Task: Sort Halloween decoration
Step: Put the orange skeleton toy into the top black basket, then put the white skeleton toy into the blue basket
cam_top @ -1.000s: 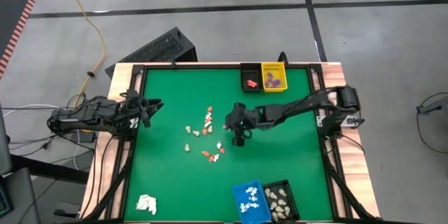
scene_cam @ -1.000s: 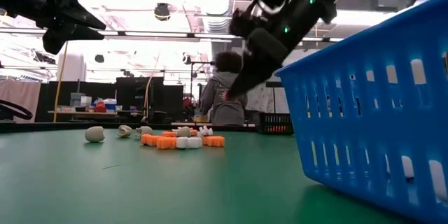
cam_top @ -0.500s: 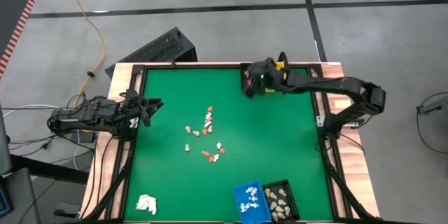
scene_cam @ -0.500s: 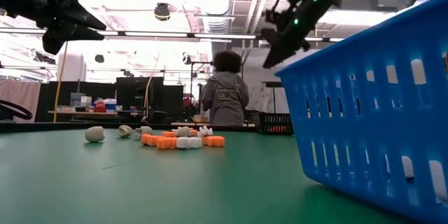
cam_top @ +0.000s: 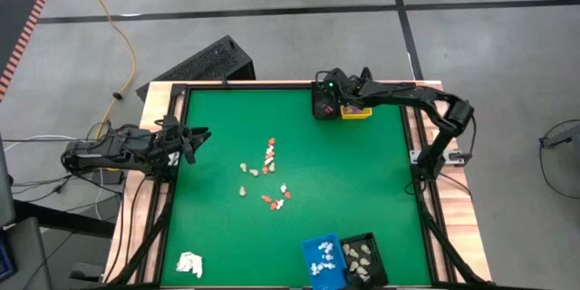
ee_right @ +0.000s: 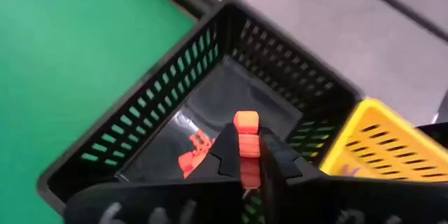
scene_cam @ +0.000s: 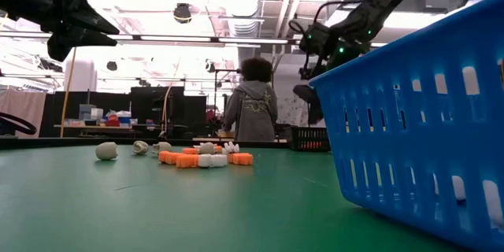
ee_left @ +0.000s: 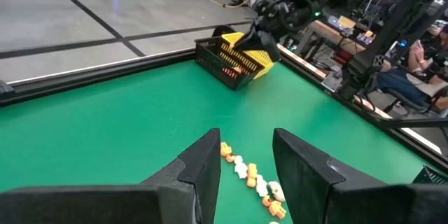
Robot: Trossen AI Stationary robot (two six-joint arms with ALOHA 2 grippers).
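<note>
Small orange, white and cream Halloween decoration pieces (cam_top: 265,174) lie loose on the green mat mid-table, and show too in the low view (scene_cam: 203,157) and the left wrist view (ee_left: 250,176). My right gripper (cam_top: 324,105) hangs over the black basket (cam_top: 314,91) at the far edge, shut on one orange piece (ee_right: 246,134). Two other orange pieces (ee_right: 193,151) lie on that basket's floor. My left gripper (ee_left: 245,161) waits open at the table's left edge (cam_top: 186,138), with nothing between its fingers. My right gripper pinches the orange piece (ee_right: 246,147) between its two fingertips, coming slanting down from above. The piece's upper end (ee_right: 246,120) sticks out past the fingertips. It hangs clear above the black basket's floor (ee_right: 231,94).
A yellow basket (cam_top: 355,101) with purple pieces stands right of the black one. At the near edge stand a blue basket (cam_top: 323,261) and a black basket (cam_top: 362,258) with cream pieces. A white wadded lump (cam_top: 189,264) lies near left. A person (scene_cam: 252,110) stands beyond the table.
My right gripper has swung from above the loose pieces mid-table toward the far edge and now hangs over the black basket, having turned on the way. The orange piece has travelled with it.
</note>
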